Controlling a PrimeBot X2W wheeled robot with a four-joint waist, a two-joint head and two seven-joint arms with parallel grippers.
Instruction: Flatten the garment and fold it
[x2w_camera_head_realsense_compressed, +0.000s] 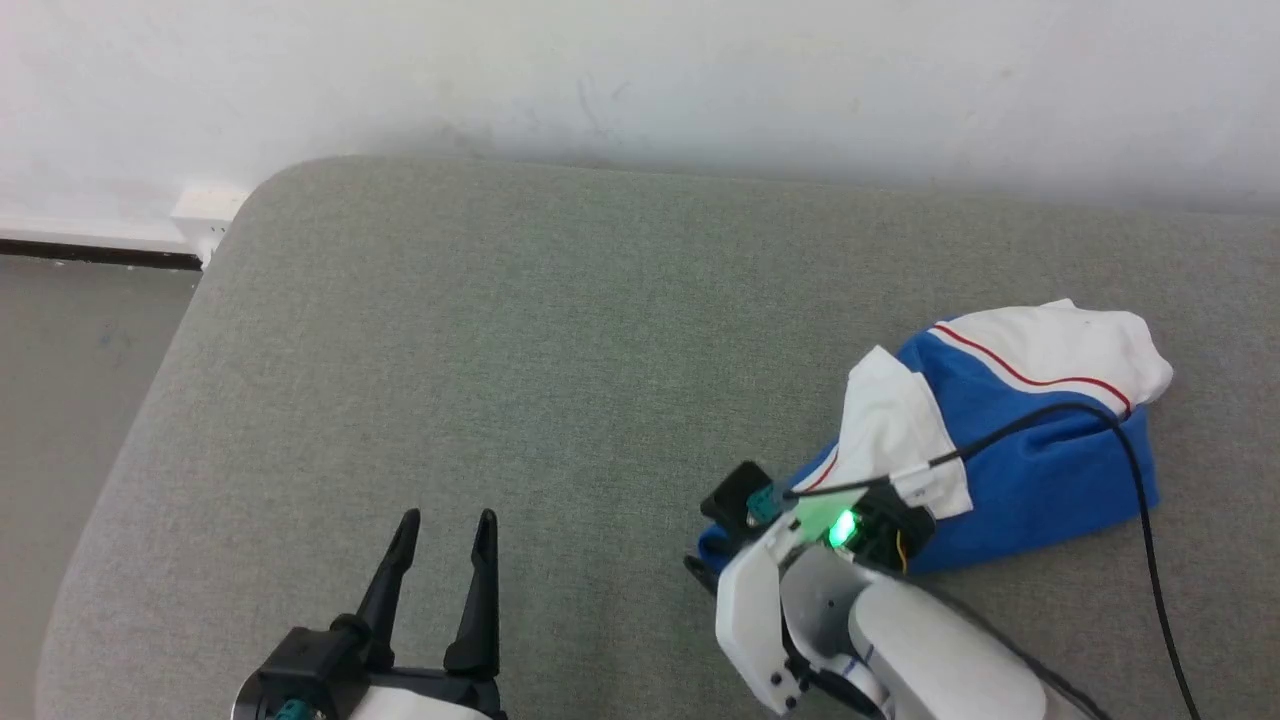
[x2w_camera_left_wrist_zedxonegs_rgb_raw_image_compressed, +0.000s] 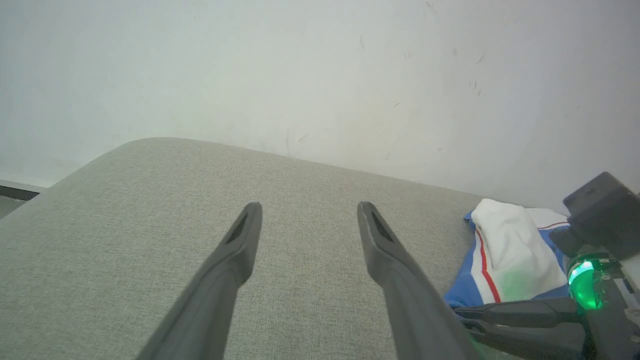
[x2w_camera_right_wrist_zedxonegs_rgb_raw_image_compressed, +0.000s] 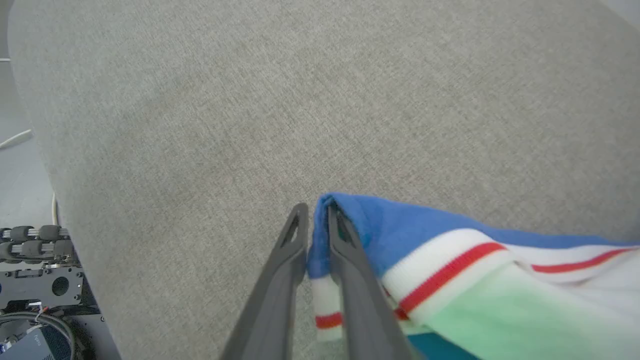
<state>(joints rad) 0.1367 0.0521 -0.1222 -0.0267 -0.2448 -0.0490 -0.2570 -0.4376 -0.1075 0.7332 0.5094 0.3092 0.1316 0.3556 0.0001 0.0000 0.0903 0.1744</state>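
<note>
My right pincer (x2w_camera_right_wrist_zedxonegs_rgb_raw_image_compressed: 316, 211) stands narrow. Its two dark fingers are close together with a blue edge of the garment (x2w_camera_head_realsense_compressed: 1050, 490) loose between them, and a strip of white and red ribbing shows in the gap lower down. In my head view that pincer sits at about five o'clock, its wrist over the seven o'clock corner of the cloth. A green lamp (x2w_camera_head_realsense_compressed: 843, 527) glows on the wrist, and a black cable (x2w_camera_head_realsense_compressed: 1140, 480) arches from it across the blue fabric. The garment lies bunched on the grey cushion (x2w_camera_head_realsense_compressed: 560, 350) at about four o'clock. One white sleeve (x2w_camera_head_realsense_compressed: 1060, 345) edged with a red stripe sits at its one o'clock end, and another white fold lies across its middle. My left pincer (x2w_camera_head_realsense_compressed: 448, 520) is at seven o'clock, well apart from the garment. Its fingers are spread wide and point toward twelve, with bare cushion showing between them. From the left wrist I see the garment at four o'clock, just beyond the right pincer's fingers. A pale wall (x2w_camera_head_realsense_compressed: 640, 70) stands behind the cushion at twelve, and the floor (x2w_camera_head_realsense_compressed: 60, 400) shows at nine.
</note>
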